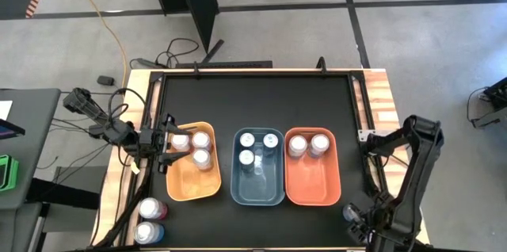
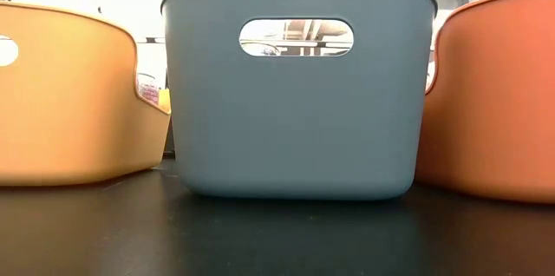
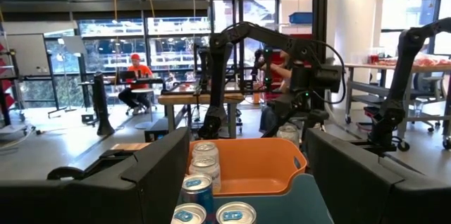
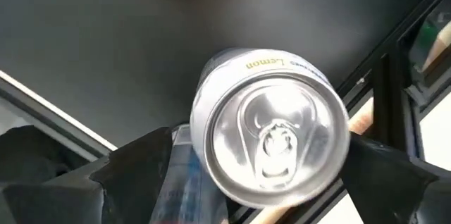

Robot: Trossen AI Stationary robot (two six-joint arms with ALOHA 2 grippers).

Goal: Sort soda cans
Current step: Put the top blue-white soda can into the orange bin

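Eight cans already stood sorted in three bins: three in the orange bin (image 1: 192, 192), three in the blue bin (image 1: 257, 189), two in the red bin (image 1: 313, 189). Two cans (image 1: 150, 220) waited at the worktop (image 1: 261, 101) edge. The right tool (image 4: 232, 175) was spread around a silver can (image 4: 271, 136); the left tool (image 1: 166, 150) hung released over the orange bin

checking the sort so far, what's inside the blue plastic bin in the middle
Three silver-topped soda cans stand at the far end of the blue plastic bin; the near half shows bare floor. The low view's solid wall hides them, and their body colours are unclear from above.
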